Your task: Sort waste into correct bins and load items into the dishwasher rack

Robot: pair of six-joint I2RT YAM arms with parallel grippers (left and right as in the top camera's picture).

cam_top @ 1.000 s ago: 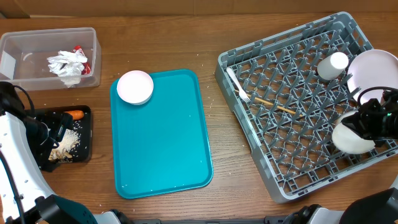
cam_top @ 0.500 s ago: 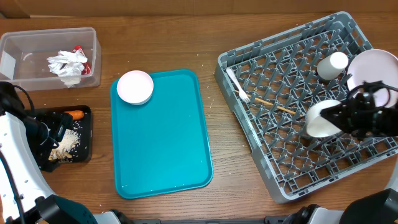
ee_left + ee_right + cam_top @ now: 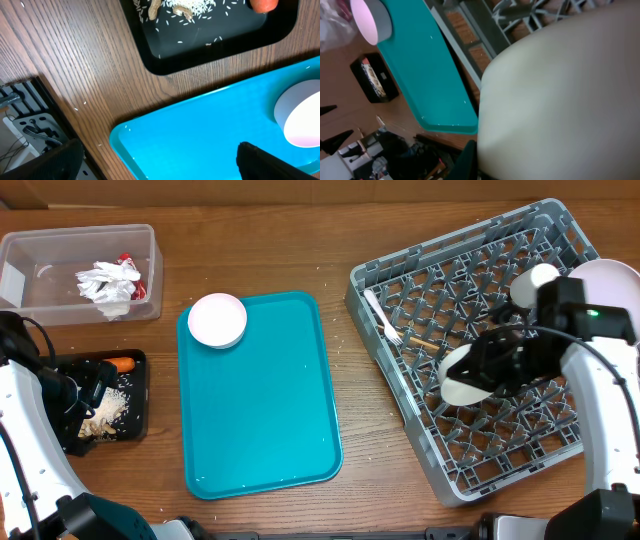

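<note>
Where gridded rack [image 3: 440, 290] lies, smooth bowl [image 3: 458, 380] hangs.

No legible text or labels

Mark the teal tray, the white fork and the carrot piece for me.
teal tray [image 3: 260, 400]: overhead view, bare middle of its floor.
white fork [image 3: 379, 311]: overhead view, mid-handle.
carrot piece [image 3: 122, 364]: overhead view, its orange middle.

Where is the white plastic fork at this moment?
Overhead view: the white plastic fork lies in the dishwasher rack, along its left wall, with its tines next to the thin wooden stick.
</note>
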